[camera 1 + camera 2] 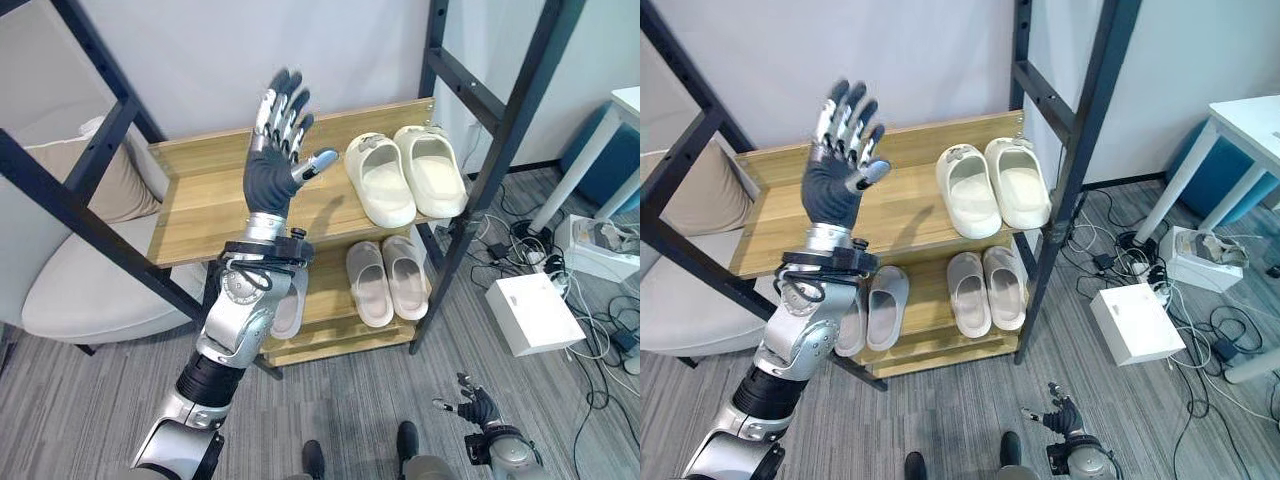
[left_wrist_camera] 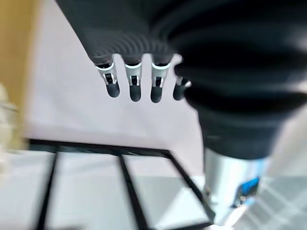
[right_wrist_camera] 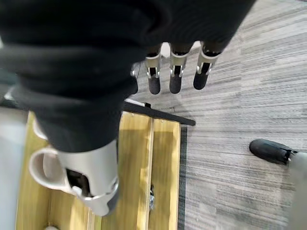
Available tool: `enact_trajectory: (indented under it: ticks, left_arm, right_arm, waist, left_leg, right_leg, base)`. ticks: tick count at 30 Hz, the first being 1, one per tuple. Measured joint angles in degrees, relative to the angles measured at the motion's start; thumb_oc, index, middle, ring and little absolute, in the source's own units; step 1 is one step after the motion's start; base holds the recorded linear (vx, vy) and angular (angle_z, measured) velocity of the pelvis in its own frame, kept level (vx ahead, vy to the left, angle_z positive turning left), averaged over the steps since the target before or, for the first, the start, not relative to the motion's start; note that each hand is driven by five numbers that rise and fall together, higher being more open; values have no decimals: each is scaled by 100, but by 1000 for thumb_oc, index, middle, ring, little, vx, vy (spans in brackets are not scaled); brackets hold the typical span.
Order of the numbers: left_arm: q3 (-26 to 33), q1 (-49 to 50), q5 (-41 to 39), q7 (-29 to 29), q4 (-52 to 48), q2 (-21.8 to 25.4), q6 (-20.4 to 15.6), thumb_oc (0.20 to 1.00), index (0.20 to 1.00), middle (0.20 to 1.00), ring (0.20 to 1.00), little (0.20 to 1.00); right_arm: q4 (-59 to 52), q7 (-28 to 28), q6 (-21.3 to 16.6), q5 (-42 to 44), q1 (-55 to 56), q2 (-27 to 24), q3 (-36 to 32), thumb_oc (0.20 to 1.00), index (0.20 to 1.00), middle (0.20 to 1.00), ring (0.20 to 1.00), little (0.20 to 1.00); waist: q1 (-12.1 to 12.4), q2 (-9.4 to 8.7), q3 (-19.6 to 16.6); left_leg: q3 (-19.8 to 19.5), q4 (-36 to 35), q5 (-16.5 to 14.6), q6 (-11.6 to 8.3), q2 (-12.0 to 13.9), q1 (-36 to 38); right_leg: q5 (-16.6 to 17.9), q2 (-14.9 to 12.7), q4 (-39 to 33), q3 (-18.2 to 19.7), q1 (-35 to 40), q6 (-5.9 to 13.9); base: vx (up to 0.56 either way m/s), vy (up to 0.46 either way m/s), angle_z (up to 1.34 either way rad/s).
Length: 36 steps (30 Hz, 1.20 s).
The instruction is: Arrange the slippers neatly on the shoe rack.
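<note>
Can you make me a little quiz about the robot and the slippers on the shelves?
1. True or false: the left hand is holding a slipper.
2. Which shelf holds the cream slippers? A) top shelf B) lower shelf C) floor
3. Fill in: the grey slippers lie side by side on the ____ shelf.

The right hand hangs low over the floor.

Key: 1 false, its fingers are spread and empty. 2 A. 3 lower.
</note>
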Motion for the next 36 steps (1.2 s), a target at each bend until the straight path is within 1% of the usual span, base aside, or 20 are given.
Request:
enact_trajectory:
  ticks: [2, 4, 5, 8, 10, 11, 12, 13, 16, 18, 19, 21, 23, 25, 26, 27, 28, 30, 32, 36]
  left_arm:
    - [-36, 219, -106, -402, -697, 191, -131, 1000, 1000, 1000, 1000, 1000]
    - [-196, 465, -253, -658, -1106, 187, -193, 1000, 1000, 1000, 1000, 1000]
    - [-315, 653, -255, -898, -1275, 320, -197, 1000, 1000, 1000, 1000, 1000]
    - [-563, 1012, -238, -1201, -1359, 674, -163, 1000, 1000, 1000, 1000, 1000]
    - [-1042, 1781, -179, -1588, -1195, 957, -62, 1000, 1000, 1000, 1000, 1000]
    - [-1293, 2106, 49, -1795, -747, 1096, 5, 1000, 1000, 1000, 1000, 1000]
    - [-1528, 2176, 275, -1906, -140, 1104, -66, 1000, 1000, 1000, 1000, 1000]
    - [-1799, 2207, 537, -1969, 520, 1107, 3, 1000, 1000, 1000, 1000, 1000]
    - [-2386, 2446, 1420, -2101, 2647, 975, 419, 1000, 1000, 1000, 1000, 1000]
    - [-2451, 2649, 1786, -2108, 2972, 996, 645, 1000, 1000, 1000, 1000, 1000]
    - [-2409, 2753, 1786, -2099, 2998, 963, 618, 1000, 1000, 1000, 1000, 1000]
    - [-2019, 2956, 1783, -2023, 3342, 631, 567, 1000, 1000, 1000, 1000, 1000]
    - [-1599, 3019, 1766, -1734, 3789, 328, 615, 1000, 1000, 1000, 1000, 1000]
    - [-1402, 3026, 1749, -1640, 3984, 211, 616, 1000, 1000, 1000, 1000, 1000]
    - [-1042, 3033, 1723, -1382, 4345, -27, 628, 1000, 1000, 1000, 1000, 1000]
    - [-899, 3059, 1699, -1318, 4458, -111, 631, 1000, 1000, 1000, 1000, 1000]
    - [-563, 3118, 1231, -1159, 4718, -362, 617, 1000, 1000, 1000, 1000, 1000]
    - [-266, 3115, 767, -986, 5085, -605, 648, 1000, 1000, 1000, 1000, 1000]
    - [-248, 3150, 321, -866, 5240, -632, 702, 1000, 1000, 1000, 1000, 1000]
    - [-225, 3239, 137, -722, 5377, -679, 729, 1000, 1000, 1000, 1000, 1000]
  right_arm:
    - [28, 28, -4, 0, -23, 22, 4, 1000, 1000, 1000, 1000, 1000]
    - [49, 73, -6, 0, -32, 27, 8, 1000, 1000, 1000, 1000, 1000]
    - [44, 111, -2, 0, -77, 32, 18, 1000, 1000, 1000, 1000, 1000]
    - [44, 130, -17, 6, -175, 36, 12, 1000, 1000, 1000, 1000, 1000]
    - [37, 197, -99, 16, -276, 43, 13, 1000, 1000, 1000, 1000, 1000]
    - [118, 229, -112, 72, -368, 63, 43, 1000, 1000, 1000, 1000, 1000]
    - [189, 246, -113, 137, -429, 78, 75, 1000, 1000, 1000, 1000, 1000]
    - [250, 253, -120, 190, -461, 112, 75, 1000, 1000, 1000, 1000, 1000]
    - [370, 285, -185, 372, -640, 286, 256, 1000, 1000, 1000, 1000, 1000]
    - [375, 309, -204, 457, -614, 347, 243, 1000, 1000, 1000, 1000, 1000]
    - [373, 308, -200, 458, -588, 348, 245, 1000, 1000, 1000, 1000, 1000]
    - [369, 306, -195, 453, -560, 360, 248, 1000, 1000, 1000, 1000, 1000]
    - [355, 287, -196, 450, -556, 373, 246, 1000, 1000, 1000, 1000, 1000]
    - [337, 240, -194, 443, -538, 369, 237, 1000, 1000, 1000, 1000, 1000]
    - [258, 174, -194, 441, -439, 364, 217, 1000, 1000, 1000, 1000, 1000]
    - [191, 154, -191, 440, -388, 365, 215, 1000, 1000, 1000, 1000, 1000]
    - [82, 111, -199, 437, -293, 370, 210, 1000, 1000, 1000, 1000, 1000]
    - [98, 101, -190, 437, -218, 373, 192, 1000, 1000, 1000, 1000, 1000]
    - [93, 56, -183, 437, -157, 367, 167, 1000, 1000, 1000, 1000, 1000]
    - [95, -15, -177, 438, -110, 367, -6, 1000, 1000, 1000, 1000, 1000]
  waist:
    - [83, -7, 0]
    - [121, -11, 0]
    - [219, -11, -1]
    - [269, -13, -4]
    - [344, -5, -12]
    - [471, -4, -16]
    - [468, 2, -33]
    - [470, 15, -74]
    - [437, -16, -110]
    - [446, -53, -113]
    - [458, -60, -118]
    - [460, -70, -127]
    - [458, -112, -155]
    - [462, -134, -182]
    - [462, -163, -229]
    - [468, -171, -240]
    - [468, -188, -261]
    - [465, -202, -288]
    - [464, -214, -295]
    - [464, -184, -332]
  left_leg:
    - [-42, 0, 2, -3, -3, 5]
    - [-91, 0, 3, -3, -14, 9]
    - [-121, 0, 35, -46, -15, 11]
    - [-207, 0, 43, -44, -18, 2]
    - [-244, 0, 41, -42, -18, 7]
    - [-263, -14, 42, -47, -20, -8]
    - [-263, -34, 32, -49, -20, 22]
    - [-272, -34, 29, -46, -20, 23]
    - [-273, -34, 13, -69, -1, 21]
    - [-273, -32, 18, -71, 0, 15]
    - [-278, -35, 22, -66, -10, 20]
    - [-276, -35, 27, -37, -24, 72]
    - [-281, -37, 20, -27, -21, 90]
    - [-285, -37, 18, -28, -15, 90]
    - [-289, -37, 18, -28, -10, 90]
    - [-292, -37, 19, -27, -7, 93]
    - [-302, -37, 20, -24, -7, 101]
    - [-305, -36, 22, -16, -10, 113]
    - [-310, -37, 22, -17, -9, 108]
    - [-306, -37, 20, -19, -7, 113]
  right_leg:
    - [-11, 0, 0, -29, 27, 4]
    - [-25, -6, 0, -38, 52, 9]
    - [-27, -7, 1, -102, 81, 8]
    - [-43, -7, 1, -160, 118, 6]
    - [-48, -7, 1, -170, 123, 1]
    - [-44, 0, 3, -195, 132, 3]
    - [-45, -3, 1, -185, 158, 2]
    - [-49, -3, 1, -204, 180, 2]
    - [-61, 8, 1, -229, 175, -9]
    - [-62, 7, 1, -241, 175, -11]
    - [-61, -2, 1, -250, 190, -8]
    - [-65, -18, 1, -245, 228, -4]
    - [-69, -13, 1, -255, 253, -4]
    - [-70, -8, 1, -256, 254, -5]
    - [-76, -3, 1, -266, 258, -7]
    - [-78, -1, 1, -275, 265, -7]
    - [-80, -3, 1, -283, 275, -4]
    - [-84, -7, 0, -286, 290, -2]
    - [-84, -5, 0, -294, 290, -3]
    - [-83, -4, 0, -291, 293, -2]
  base:
    - [-9, 2, 10]
    - [-22, 1, 13]
    - [-28, 10, 15]
    - [-22, 7, 14]
    - [-23, 6, 8]
    - [-41, 15, 5]
    - [-36, 15, 9]
    - [-21, 9, 6]
    - [-4, 3, 2]
    - [-1, 10, 2]
    - [-4, 23, 3]
    - [0, 0, 0]
    - [0, 0, 0]
    - [0, 0, 0]
    - [0, 0, 0]
    - [0, 0, 0]
    - [0, 0, 0]
    - [0, 0, 0]
    - [4, 0, 2]
    - [0, 0, 0]
